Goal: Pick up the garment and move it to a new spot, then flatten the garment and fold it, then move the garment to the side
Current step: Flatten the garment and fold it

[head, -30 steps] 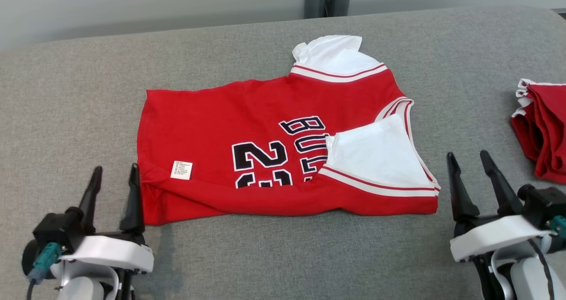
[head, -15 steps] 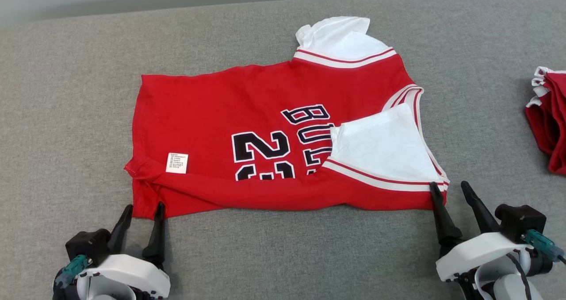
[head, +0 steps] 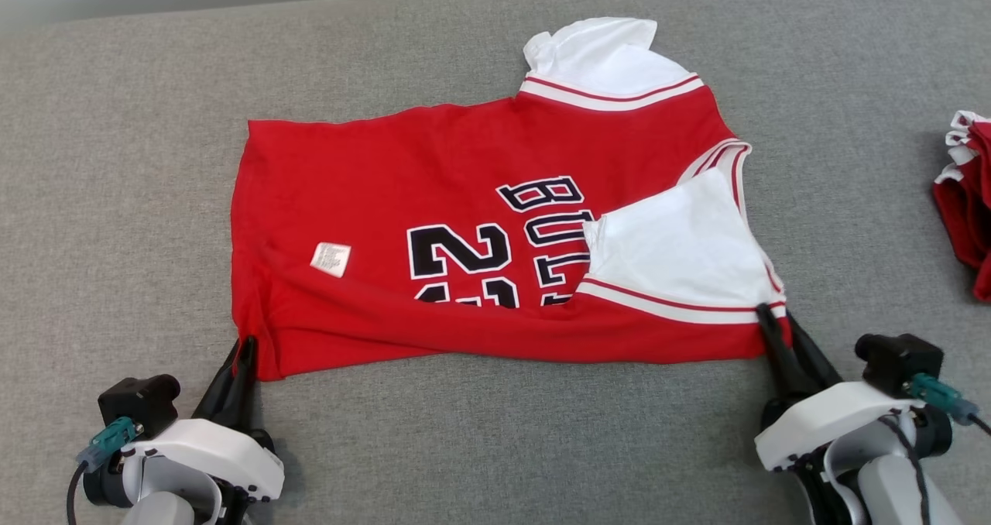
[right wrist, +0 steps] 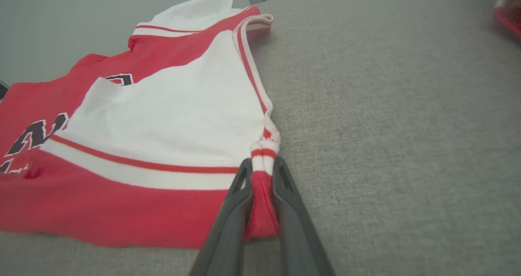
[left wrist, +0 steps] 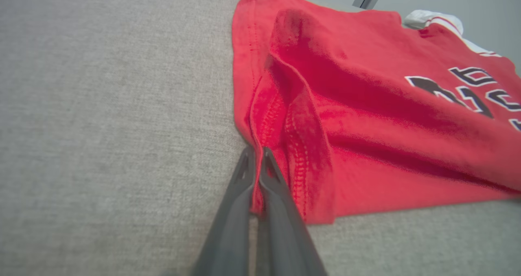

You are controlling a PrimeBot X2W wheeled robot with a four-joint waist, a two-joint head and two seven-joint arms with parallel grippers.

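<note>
- Found laid out on the grey woven-fabric desk (head: 116, 161): a red basketball jersey with white panels and black lettering (head: 433, 184). Long axis runs left to right across the robot's front, hem end to the left, collar end to the right.
- Left gripper (head: 241, 351): clenched on the near hem corner, with a sliver of red cloth pinched between the fingers in the left wrist view (left wrist: 254, 154).
- Right gripper (head: 778, 327): clenched on the near right corner, at the red-and-white striped trim (right wrist: 262, 152).
- Governing relation: both grips on the near edge, one at each end of the long axis; the whole body of the jersey lies beyond the fingertips, away from the robot.
- Judged suited to a paired lift or a fold away from the robot, each arm serving its own end.
- Separate pile of red-and-white cloth (head: 968, 215) well apart at the right edge; untouched.
</note>
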